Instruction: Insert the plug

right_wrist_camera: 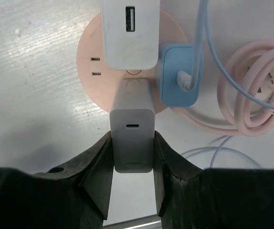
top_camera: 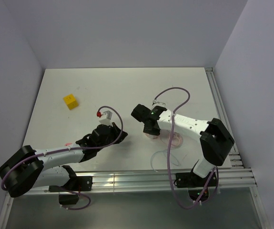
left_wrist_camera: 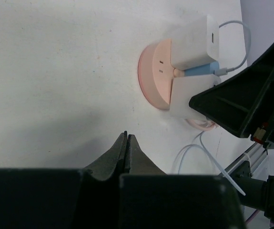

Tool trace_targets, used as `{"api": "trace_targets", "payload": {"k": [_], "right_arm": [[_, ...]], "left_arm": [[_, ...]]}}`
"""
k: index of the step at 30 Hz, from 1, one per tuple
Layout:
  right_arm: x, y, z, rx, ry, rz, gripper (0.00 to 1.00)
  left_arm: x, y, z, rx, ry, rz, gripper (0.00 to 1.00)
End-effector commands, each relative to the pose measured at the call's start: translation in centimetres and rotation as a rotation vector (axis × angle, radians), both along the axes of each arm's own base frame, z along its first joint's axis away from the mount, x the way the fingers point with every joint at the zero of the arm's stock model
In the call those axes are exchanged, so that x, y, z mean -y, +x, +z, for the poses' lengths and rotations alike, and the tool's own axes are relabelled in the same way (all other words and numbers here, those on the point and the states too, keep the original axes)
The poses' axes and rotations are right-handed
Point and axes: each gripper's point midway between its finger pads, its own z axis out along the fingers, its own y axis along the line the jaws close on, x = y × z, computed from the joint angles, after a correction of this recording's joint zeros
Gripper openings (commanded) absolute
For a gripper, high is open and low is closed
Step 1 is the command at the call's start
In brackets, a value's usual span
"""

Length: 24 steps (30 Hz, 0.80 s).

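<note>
Two robot arms work over one white counter (top_camera: pixel 127 86). In the right wrist view, one round pink socket hub (right_wrist_camera: pixel 91 52) lies at upper centre with three things seated on it. One is a white adapter with a rectangular port (right_wrist_camera: pixel 129 33) at the top edge of the frame. The second is a white adapter with an oval port (right_wrist_camera: pixel 133 119) just below it. The third is a single light-blue block to the right of both adapters, with one thin pale cable (right_wrist_camera: pixel 201 28) running up from it. The right end effector (right_wrist_camera: pixel 133 152) is clamped on the white adapter with an oval port, one finger on each side. One coil of pink cord (right_wrist_camera: pixel 251 90) lies at the right edge. In the left wrist view, the left end effector (left_wrist_camera: pixel 126 148) at lower centre is clenched with nothing in it, its fingers pressed together, well apart from the hub. In the overhead view, one yellow cube (top_camera: pixel 70 101) sits at upper left
</note>
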Motion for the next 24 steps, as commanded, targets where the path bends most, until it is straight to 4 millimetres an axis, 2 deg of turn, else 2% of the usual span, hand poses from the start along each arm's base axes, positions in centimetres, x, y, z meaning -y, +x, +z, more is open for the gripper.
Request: {"api": "trace_targets", "payload": {"k": [1, 5, 11, 13, 20, 24], "right_arm": [[2.0, -1.5, -4.5, -0.138, -0.149, 0.040, 0.00], [1.0, -1.7, -5.7, -0.195, -0.108, 0.070, 0.00], [0.2, -1.6, -2.3, -0.208, 0.023, 0.131, 0.00], [0.6, -1.5, -1.3, -0.216, 0.051, 0.161, 0.00], [4.0, 0.0, -0.6, -0.310, 0.031, 0.170, 0.00], [4.4, 0.8, -1.0, -0.356, -0.019, 0.200, 0.00]], "left_arm": [[0.2, 0.2, 1.0, 0.030, -0.031, -0.008, 0.00], [0.2, 0.1, 1.2, 0.030, -0.031, -0.008, 0.00], [0.1, 0.1, 1.7, 0.039, -0.035, -0.008, 0.00], [0.2, 0.1, 1.9, 0.042, -0.040, -0.016, 0.00], [0.6, 0.0, 1.9, 0.039, -0.049, -0.031, 0.00], [0.8, 0.0, 1.7, 0.036, -0.048, -0.037, 0.00]]}}
